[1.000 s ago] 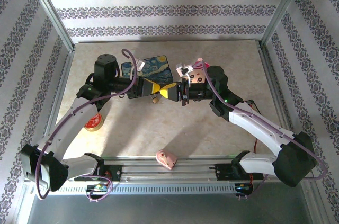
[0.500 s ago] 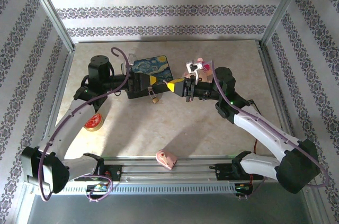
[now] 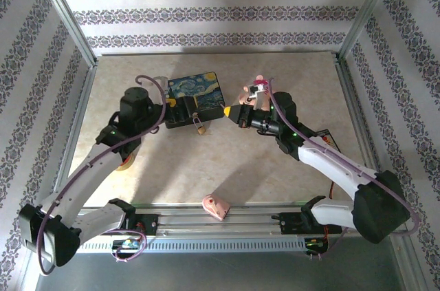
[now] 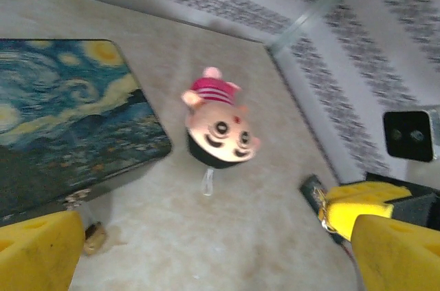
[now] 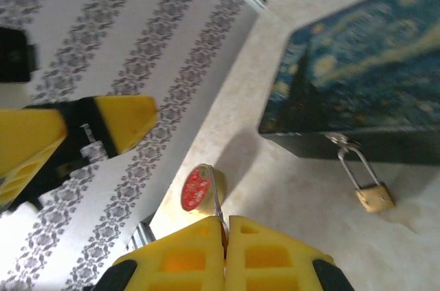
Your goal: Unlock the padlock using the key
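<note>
The small brass padlock (image 3: pixel 199 126) (image 5: pixel 373 196) hangs by its thin shackle from the clasp of the painted box (image 3: pixel 197 91) (image 5: pixel 357 78) and rests on the table. It also peeks in beside the left finger in the left wrist view (image 4: pixel 94 236). My left gripper (image 3: pixel 184 110) (image 4: pixel 213 260) is open just left of the padlock, nothing between its yellow fingers (image 4: pixel 34 253). My right gripper (image 3: pixel 227 110) (image 5: pixel 225 221) is shut on the thin silver key (image 5: pixel 218 198), whose blade sticks out of the fingertips, a short way right of the padlock.
A pig-faced toy (image 3: pixel 256 89) (image 4: pixel 216 129) sits right of the box, behind my right gripper. A red tape roll (image 3: pixel 124 160) (image 5: pixel 196 188) lies under the left arm. A pink wedge (image 3: pixel 216 206) lies at the front edge. Patterned walls enclose the table.
The two grippers were together in the air above the table. My left gripper has opened, let the key go and drawn back left. The right gripper has pulled away to the right with the key.
</note>
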Motion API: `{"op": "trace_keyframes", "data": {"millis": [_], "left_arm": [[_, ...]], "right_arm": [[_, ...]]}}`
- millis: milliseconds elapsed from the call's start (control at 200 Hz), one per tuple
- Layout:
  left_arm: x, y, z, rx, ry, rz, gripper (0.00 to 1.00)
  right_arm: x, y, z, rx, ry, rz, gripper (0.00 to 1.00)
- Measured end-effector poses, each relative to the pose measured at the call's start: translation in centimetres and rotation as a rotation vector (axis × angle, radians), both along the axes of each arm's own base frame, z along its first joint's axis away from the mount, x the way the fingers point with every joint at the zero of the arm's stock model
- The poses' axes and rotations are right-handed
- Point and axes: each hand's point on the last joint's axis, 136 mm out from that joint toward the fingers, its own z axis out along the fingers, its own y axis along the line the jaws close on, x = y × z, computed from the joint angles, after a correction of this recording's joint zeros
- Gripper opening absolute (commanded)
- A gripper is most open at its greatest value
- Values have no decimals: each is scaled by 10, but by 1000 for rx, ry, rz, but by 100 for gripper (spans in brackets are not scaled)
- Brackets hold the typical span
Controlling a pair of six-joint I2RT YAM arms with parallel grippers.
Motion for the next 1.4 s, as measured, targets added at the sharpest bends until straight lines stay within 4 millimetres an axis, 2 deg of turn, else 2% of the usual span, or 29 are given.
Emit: {"op": "trace_keyframes", "data": {"millis": [175,340,470,615,685,805,1054,1399], "left_arm": [[4,8,-62,167,90,192,99],[15,20,-115,301,205,339,99],[20,23,-144,364,265,401,99],[32,17,-159,382,306,434,100],[38,13,-166,388,320,437,96],[46,5,-184,415,353,440,95],[62,-18,-213,483,386,436,95],[71,-17,-229,516,400,479,91]], "right_arm": [[2,-7,-45,-45,123,-60,0],[0,-16,-70,-76,176,-110,0],[-2,-22,-87,-102,209,-134,0],[-4,-28,-106,-133,243,-163,0],[-4,-30,-114,-148,259,-172,0],[-5,-32,-124,-163,282,-180,0],[-4,-32,-127,-168,288,-182,0],[-4,-32,-126,-167,285,-182,0]]}}
